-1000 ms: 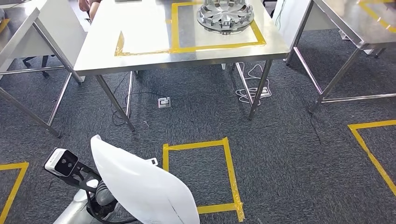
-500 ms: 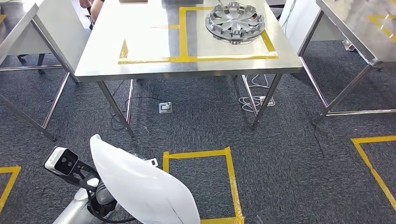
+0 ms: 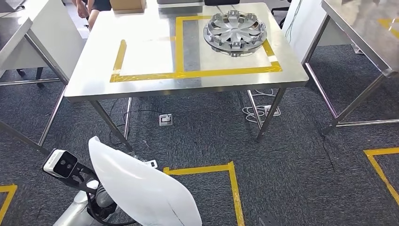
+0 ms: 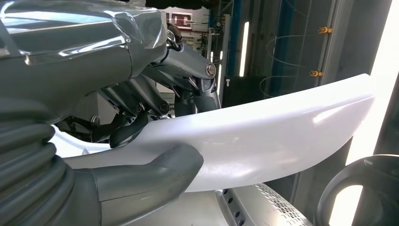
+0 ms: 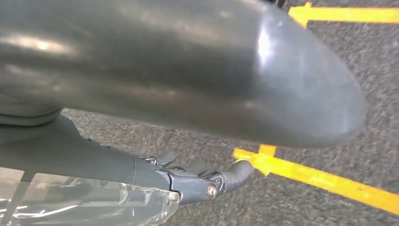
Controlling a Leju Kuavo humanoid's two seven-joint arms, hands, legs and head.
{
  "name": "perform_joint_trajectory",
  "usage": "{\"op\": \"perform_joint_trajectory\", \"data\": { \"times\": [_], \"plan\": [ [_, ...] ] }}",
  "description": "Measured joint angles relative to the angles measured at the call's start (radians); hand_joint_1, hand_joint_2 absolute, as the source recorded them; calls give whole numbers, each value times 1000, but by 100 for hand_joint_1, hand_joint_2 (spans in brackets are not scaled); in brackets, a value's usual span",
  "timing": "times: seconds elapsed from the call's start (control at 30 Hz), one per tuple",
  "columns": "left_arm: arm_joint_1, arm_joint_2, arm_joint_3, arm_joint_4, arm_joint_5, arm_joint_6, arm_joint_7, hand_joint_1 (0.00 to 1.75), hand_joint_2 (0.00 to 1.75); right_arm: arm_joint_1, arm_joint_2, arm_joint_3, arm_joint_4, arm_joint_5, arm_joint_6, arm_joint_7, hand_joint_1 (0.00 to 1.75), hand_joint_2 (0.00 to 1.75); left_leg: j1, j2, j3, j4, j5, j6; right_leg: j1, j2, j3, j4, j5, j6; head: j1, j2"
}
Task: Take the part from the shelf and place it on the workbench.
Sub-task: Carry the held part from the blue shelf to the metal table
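Head view shows the robot short of the worktop, carrying the white part low at its left side. The left hand holds this part: in the left wrist view the thick thumb presses one face of the white panel while dark fingers curl against the other, so the part is pinched between them. The right hand hangs over the carpet near a yellow tape line; its fingers look loosely curled with nothing in them, though the view is too partial to say whether they are spread or pressed together.

The step in hand appears to be the carry: the part is off the shelf and not yet set down. The worktop lies well ahead of the left hand and above it, with a taped rectangle on its surface and a wheel cover already resting on the side farther from that hand.

The next move likely calls for closing the remaining floor distance, then lifting the left arm so the part clears the worktop's near edge, and lowering it inside the bare taped area without nudging the wheel cover. A person sits beyond the far edge.
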Motion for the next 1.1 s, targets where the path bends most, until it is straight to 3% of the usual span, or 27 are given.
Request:
{"op": "perform_joint_trajectory", "data": {
  "times": [0.03,0.1,0.13,0.17,0.27,0.33,0.43,0.5,0.53,0.6,0.67,0.73,0.8,0.87,0.93,0.97,1.0,1.03,1.07,1.1],
  "plan": [
    [0,0,0,0,0,0,0,175,175,0,1,0,0,0,0,0,0,0,2,2,8,-53,29,0,-1,1,18,0,-13,3,0,0],
    [0,1,0,0,0,0,0,175,175,-1,2,0,0,0,0,0,0,0,0,7,38,-178,135,9,-1,1,47,-2,-38,10,0,0],
    [1,1,0,0,0,0,0,175,175,-2,3,0,0,0,0,0,0,0,-3,7,51,-217,173,15,0,2,57,-4,-50,16,0,0],
    [1,2,1,-2,-1,0,0,175,175,-3,3,0,0,0,0,0,0,0,-7,7,60,-239,193,22,2,2,71,-5,-57,23,0,0],
    [0,-1,3,-7,-4,0,0,175,175,-3,3,0,0,0,0,-3,0,0,-10,-1,100,-259,191,44,3,0,93,19,-53,49,1,0],
    [-1,-3,4,-10,-6,0,1,175,175,-6,3,0,0,0,0,-3,0,0,-11,-3,131,-266,190,59,2,-2,52,98,-61,50,4,0],
    [-1,-7,3,-11,-8,0,3,175,175,-6,0,0,0,0,3,-2,0,0,-19,-8,147,-267,171,71,5,-2,-85,266,-126,29,6,0],
    [1,-7,2,-11,-10,-1,4,175,175,0,-1,1,0,-1,5,-2,0,0,-25,-14,165,-267,152,73,8,-2,-135,266,-152,26,6,0],
    [1,-7,1,-11,-11,-2,4,175,175,2,-1,1,0,-2,6,-2,0,0,-27,-16,179,-267,141,73,9,-2,-136,219,-134,34,6,0],
    [1,-7,0,-10,-12,-3,4,175,175,5,-3,1,1,-4,8,-3,0,0,-31,-18,204,-266,118,70,14,-3,-115,90,-35,49,5,0],
    [2,-7,-1,-11,-13,-3,5,175,175,8,-5,1,2,-5,9,-2,0,0,-34,-20,218,-267,98,62,20,-3,-94,18,42,39,3,0],
    [3,-8,-2,-12,-15,-4,5,175,175,9,-7,0,2,-5,9,-2,0,0,-35,-21,225,-258,96,52,20,-1,-77,6,51,16,2,0],
    [1,-8,-1,-13,-15,-6,5,175,175,9,-7,0,2,-6,9,-3,0,0,-34,-16,200,-203,110,42,13,3,-56,-3,47,1,1,0],
    [-1,-7,-1,-14,-14,-8,5,175,175,8,-6,0,1,-9,9,-5,0,0,-26,-9,124,-92,107,26,7,4,-36,-7,33,-7,0,0],
    [-1,-7,-2,-14,-14,-9,5,175,175,11,-5,-1,1,-13,8,-6,0,0,-12,-6,37,7,57,9,5,5,-16,-7,12,-9,0,0],
    [0,-6,-2,-13,-15,-9,5,175,175,14,-4,-1,1,-14,8,-6,0,0,-6,-4,6,26,29,2,4,6,-3,-7,0,-7,-1,0],
    [0,-6,-2,-13,-15,-9,5,175,175,16,-4,-1,1,-14,8,-6,0,0,-1,-2,-11,18,15,-2,3,7,12,-7,-12,-5,-1,0],
    [0,-6,-2,-13,-15,-9,5,175,175,17,-3,-1,1,-15,7,-6,0,0,2,0,-13,-20,27,-5,1,8,29,-7,-25,-2,-1,0],
    [0,-6,-2,-13,-15,-9,5,175,175,18,-3,-1,1,-15,6,-6,0,0,4,3,-4,-79,66,-4,0,8,46,-8,-38,1,-1,0],
    [0,-6,-2,-13,-15,-9,5,175,175,18,-2,-1,1,-15,6,-7,0,0,4,5,8,-145,127,-1,0,9,62,-8,-51,5,-1,0]
  ]
}}
